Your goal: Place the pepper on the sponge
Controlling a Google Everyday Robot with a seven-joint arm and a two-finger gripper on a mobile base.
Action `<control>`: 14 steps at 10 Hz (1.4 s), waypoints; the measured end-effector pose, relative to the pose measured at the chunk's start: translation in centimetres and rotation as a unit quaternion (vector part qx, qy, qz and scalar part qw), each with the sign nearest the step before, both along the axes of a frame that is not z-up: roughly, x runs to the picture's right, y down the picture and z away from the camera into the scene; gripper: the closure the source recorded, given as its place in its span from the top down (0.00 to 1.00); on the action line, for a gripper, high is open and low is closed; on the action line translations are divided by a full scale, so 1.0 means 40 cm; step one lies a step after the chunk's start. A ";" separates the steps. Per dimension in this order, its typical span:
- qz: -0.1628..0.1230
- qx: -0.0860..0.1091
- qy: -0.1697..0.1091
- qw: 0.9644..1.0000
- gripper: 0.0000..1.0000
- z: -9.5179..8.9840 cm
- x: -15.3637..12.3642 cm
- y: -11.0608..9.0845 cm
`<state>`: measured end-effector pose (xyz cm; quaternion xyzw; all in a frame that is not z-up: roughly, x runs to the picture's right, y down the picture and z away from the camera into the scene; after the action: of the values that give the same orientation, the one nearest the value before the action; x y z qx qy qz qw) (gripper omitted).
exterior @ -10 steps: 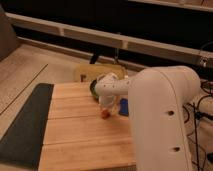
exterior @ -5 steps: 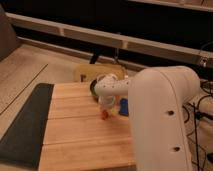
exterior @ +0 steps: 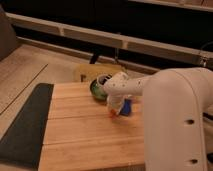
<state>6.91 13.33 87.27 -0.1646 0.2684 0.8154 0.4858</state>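
1. Fixed items, left to right: the mat lies along the left edge of the surface. The bowl stands at the far edge. Neither has moved during the last second.
2. Change: the pepper has travelled rightward during the last second. It was in front of the bowl, with a gap between it and the sponge. It is now at the sponge's left side, touching it or just short of touching. The sponge has stayed in place in the far half of the surface, toward the right edge.
3. Meaning for the task: the gap between pepper and sponge is closed sideways, but the pepper is beside the sponge's left face, not on top of it. Judged from this, the transfer is near its end. The pepper needs a little more rightward travel, at a height that clears the sponge's top, before it can rest there.
4. End effector: it is directly above the pepper, in front of the bowl and at the left side of the sponge, having moved right together with the pepper.
5. End effector state: how far open it is cannot be told. The pepper showing at its lower end suggests that it carries the pepper, but the grip itself is not visible.
6. The arm covers the right edge of the surface.
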 end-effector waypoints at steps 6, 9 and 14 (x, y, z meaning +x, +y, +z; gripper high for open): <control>0.021 0.037 -0.010 0.999 0.02 -0.010 0.093 -0.029; 0.024 0.038 -0.010 0.999 0.02 0.006 0.117 -0.022; 0.026 0.053 0.002 0.998 0.02 0.033 0.154 -0.034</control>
<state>13.05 11.97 88.59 -0.1444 0.2215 0.8412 0.4717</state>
